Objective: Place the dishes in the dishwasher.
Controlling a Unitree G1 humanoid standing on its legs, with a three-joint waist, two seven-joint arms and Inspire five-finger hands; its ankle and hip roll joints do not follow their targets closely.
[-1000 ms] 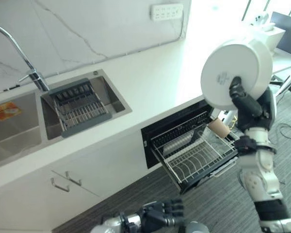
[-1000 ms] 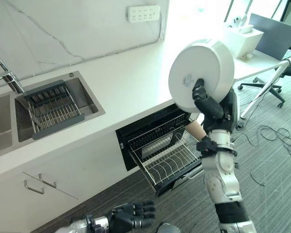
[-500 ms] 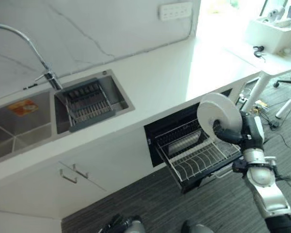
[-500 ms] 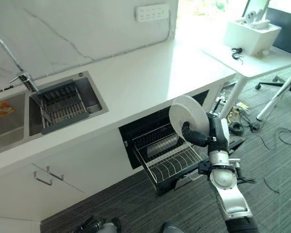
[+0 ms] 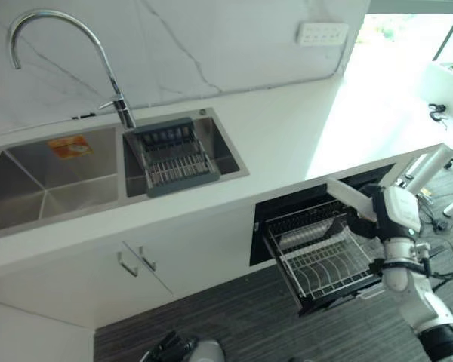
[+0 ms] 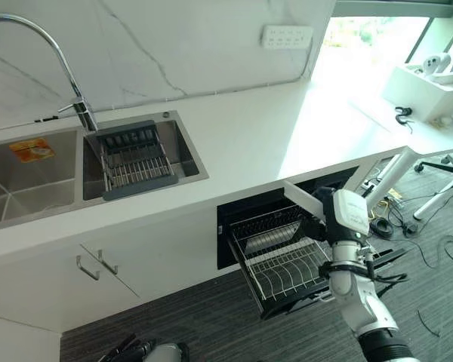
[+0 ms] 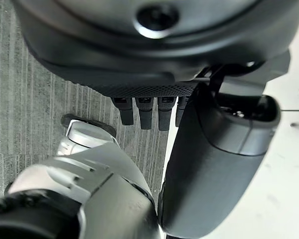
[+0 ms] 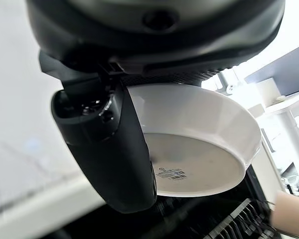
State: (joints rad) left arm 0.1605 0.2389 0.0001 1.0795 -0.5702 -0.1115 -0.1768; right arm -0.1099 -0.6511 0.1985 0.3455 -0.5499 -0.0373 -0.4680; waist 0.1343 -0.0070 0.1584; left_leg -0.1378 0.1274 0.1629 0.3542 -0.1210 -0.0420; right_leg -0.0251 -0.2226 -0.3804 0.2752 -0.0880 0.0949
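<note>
From the eyes I see my right hand (image 6: 326, 219) pinching a white dish (image 5: 350, 199) edge-on over the rack's (image 5: 321, 260) back right corner, right wrist, thumb across the dish's underside, left wrist, left hand (image 7: 145, 110) fingers straight above carpet (image 7: 20, 99).

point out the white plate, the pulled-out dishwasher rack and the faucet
white plate (image 8: 199, 149), right wrist view, on its underside
dishwasher rack (image 6: 283, 268), right eye view, on the wire floor
faucet (image 5: 30, 19), left eye view, on the curved neck
</note>
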